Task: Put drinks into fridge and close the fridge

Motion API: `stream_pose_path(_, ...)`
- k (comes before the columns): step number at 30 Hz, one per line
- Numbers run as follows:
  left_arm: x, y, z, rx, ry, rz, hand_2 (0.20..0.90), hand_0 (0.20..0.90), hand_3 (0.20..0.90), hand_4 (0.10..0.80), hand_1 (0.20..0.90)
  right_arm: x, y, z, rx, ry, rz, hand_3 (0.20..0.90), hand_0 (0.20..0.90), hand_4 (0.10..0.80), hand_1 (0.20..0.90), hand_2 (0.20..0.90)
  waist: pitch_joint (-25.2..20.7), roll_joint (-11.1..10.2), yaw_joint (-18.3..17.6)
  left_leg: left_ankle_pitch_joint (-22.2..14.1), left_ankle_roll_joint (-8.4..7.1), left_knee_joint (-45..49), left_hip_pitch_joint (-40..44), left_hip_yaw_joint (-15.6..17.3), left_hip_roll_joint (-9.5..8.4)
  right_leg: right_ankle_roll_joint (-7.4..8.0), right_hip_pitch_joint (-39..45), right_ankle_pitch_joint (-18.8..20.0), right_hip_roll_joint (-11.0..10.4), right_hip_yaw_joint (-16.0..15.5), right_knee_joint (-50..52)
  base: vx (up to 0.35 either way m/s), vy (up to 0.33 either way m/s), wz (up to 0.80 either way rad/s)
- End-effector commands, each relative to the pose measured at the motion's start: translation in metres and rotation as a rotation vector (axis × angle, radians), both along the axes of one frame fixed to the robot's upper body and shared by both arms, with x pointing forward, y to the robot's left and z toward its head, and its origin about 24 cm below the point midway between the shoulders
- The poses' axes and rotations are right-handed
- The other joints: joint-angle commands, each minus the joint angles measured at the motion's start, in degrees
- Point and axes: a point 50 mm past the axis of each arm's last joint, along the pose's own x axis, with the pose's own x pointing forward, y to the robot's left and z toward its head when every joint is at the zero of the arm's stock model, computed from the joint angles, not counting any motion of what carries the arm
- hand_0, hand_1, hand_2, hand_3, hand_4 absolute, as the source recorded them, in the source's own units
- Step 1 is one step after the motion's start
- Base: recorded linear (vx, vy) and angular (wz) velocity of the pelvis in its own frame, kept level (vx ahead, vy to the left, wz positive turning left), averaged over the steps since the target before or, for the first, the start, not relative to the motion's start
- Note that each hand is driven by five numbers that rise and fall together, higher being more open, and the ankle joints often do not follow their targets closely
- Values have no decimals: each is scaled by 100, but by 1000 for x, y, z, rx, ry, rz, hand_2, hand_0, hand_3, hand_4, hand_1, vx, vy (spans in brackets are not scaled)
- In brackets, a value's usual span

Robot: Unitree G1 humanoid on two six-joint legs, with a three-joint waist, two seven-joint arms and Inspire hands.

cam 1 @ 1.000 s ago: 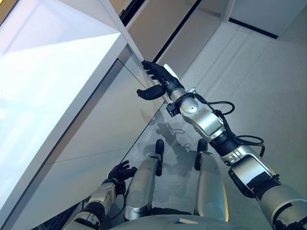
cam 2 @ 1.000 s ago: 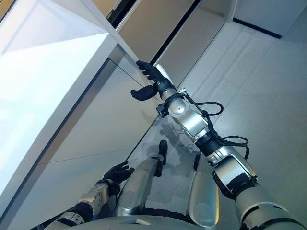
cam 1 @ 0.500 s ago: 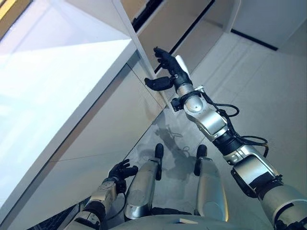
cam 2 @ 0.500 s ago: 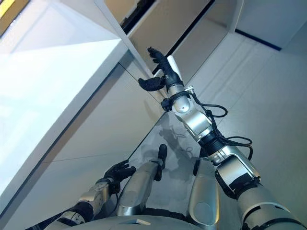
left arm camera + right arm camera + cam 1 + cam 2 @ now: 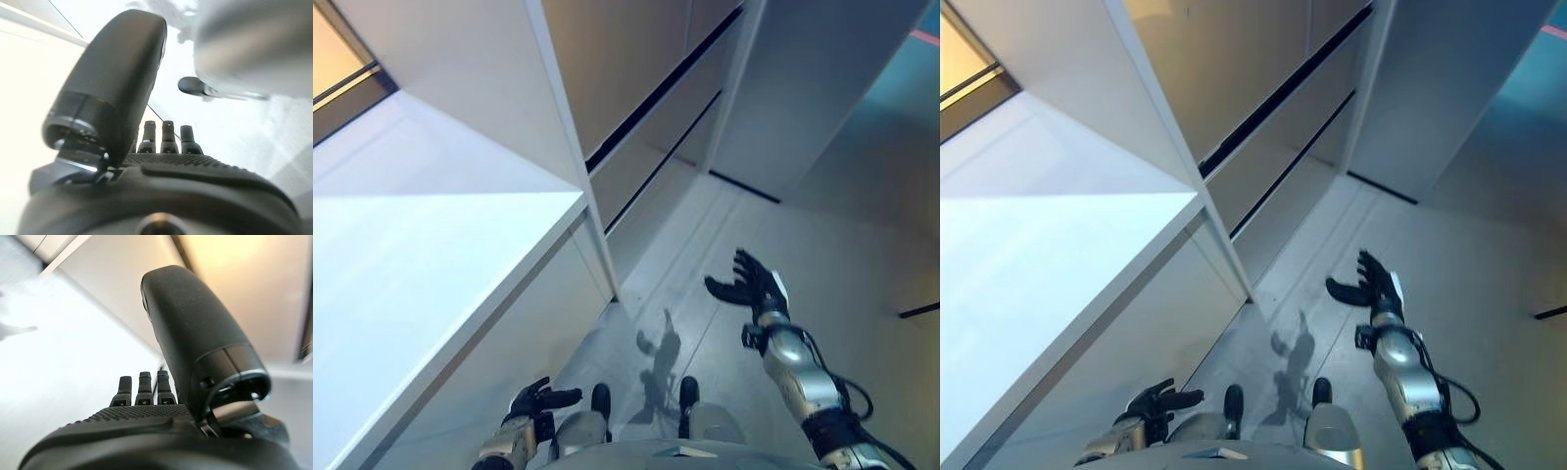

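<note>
No drink shows in any view. A white counter with a tall white panel (image 5: 431,284) at its far end fills the left side, and the panel's thin edge (image 5: 592,240) runs down toward the floor. My right hand (image 5: 751,287) is open in the air over the floor, well to the right of that edge and touching nothing. Its own wrist view shows the hand (image 5: 146,428) with straight fingers and nothing held. My left hand (image 5: 536,400) hangs low at the bottom left beside the counter, open with its fingers spread. The left wrist view shows this hand (image 5: 161,169) empty too.
Pale cabinet fronts (image 5: 636,69) with dark gaps between them stand behind the panel's edge. A tall grey-white unit (image 5: 803,88) stands at the upper right. Light tiled floor (image 5: 822,245) spreads under and around the right hand.
The camera has tilted, so the whole picture shifted. My right hand has come off the white panel's edge and now hangs apart from it over the floor. The left hand stays low.
</note>
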Motion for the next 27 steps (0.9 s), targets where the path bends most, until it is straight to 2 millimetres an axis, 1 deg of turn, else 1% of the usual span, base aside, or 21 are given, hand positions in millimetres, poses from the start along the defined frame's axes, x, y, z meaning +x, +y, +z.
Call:
stream_pose_path(1,-19,21,-3,64,28,-26,900,900,900,800,900,11,0,9,54,-91,-46,900,900,800,900,900,-406,-145,-40,-189,478,184,-130,503,-496,-157,179,27,262,-115,-44,24,-56,-5)
stream_pose_path(3,-21,24,-3,56,24,-19,900,900,900,800,900,-13,-6,-16,67,43,-94,900,900,800,900,900,-457,-197,-58,-180,476,107,-53,496,-482,-153,249,19,303,-110,-65,23,-65,-5)
stream_pose_path(4,-22,26,-3,54,23,-17,900,900,900,800,900,-21,-6,-24,83,81,-109,900,900,800,900,900,-472,-216,-62,-173,477,76,-27,488,-475,-155,273,16,319,-102,-75,16,-65,-1)
stream_pose_path(6,-23,28,-4,51,29,-25,900,900,900,800,900,-46,-7,-49,85,217,-112,900,900,800,900,900,-521,-255,-57,-166,479,19,12,449,-469,-155,308,10,352,-79,-97,10,-57,2)
stream_pose_path(8,-24,28,-5,51,37,-33,900,900,900,800,900,-63,-6,-66,104,328,-100,900,900,800,900,900,-542,-268,-41,-165,491,-1,31,442,-462,-162,336,5,367,-79,-111,1,-36,1)
stream_pose_path(10,-25,27,-8,52,45,-49,900,900,900,800,900,-90,0,-89,119,497,-4,900,900,800,900,900,-560,-279,-5,-180,496,13,57,427,-457,-177,390,-20,380,-88,-119,0,-16,1)
stream_pose_path(12,-26,26,-9,51,50,-70,900,900,900,800,900,-122,7,-106,124,691,97,900,900,800,900,900,-573,-283,55,-186,505,32,75,407,-456,-192,443,-31,381,-118,-126,0,0,0)
stream_pose_path(13,-26,26,-10,52,51,-80,900,900,900,800,900,-133,8,-110,122,748,122,900,900,800,900,900,-572,-285,81,-194,512,44,86,394,-460,-200,466,-37,382,-131,-125,0,0,0)
stream_pose_path(15,-26,25,-10,48,50,-88,900,900,900,800,900,-143,9,-113,120,812,141,900,900,800,900,900,-571,-290,106,-206,517,70,92,378,-465,-204,493,-51,376,-144,-114,0,0,0)
stream_pose_path(17,-28,22,-12,43,65,-109,900,900,900,800,900,-156,9,-116,151,893,115,900,900,800,900,900,-590,-284,138,-228,535,94,123,320,-489,-217,536,-80,375,-139,-93,14,0,2)
stream_pose_path(20,-32,20,-14,41,82,-106,900,900,900,800,900,-164,10,-118,156,941,97,900,900,800,900,900,-618,-275,122,-240,543,88,150,302,-500,-210,546,-97,381,-100,-76,10,1,1)
stream_pose_path(27,-34,21,-14,44,89,-87,900,900,900,800,900,-172,11,-119,161,964,113,900,900,800,900,900,-670,-265,62,-275,559,40,207,292,-511,-178,543,-118,401,-8,-69,0,0,0)
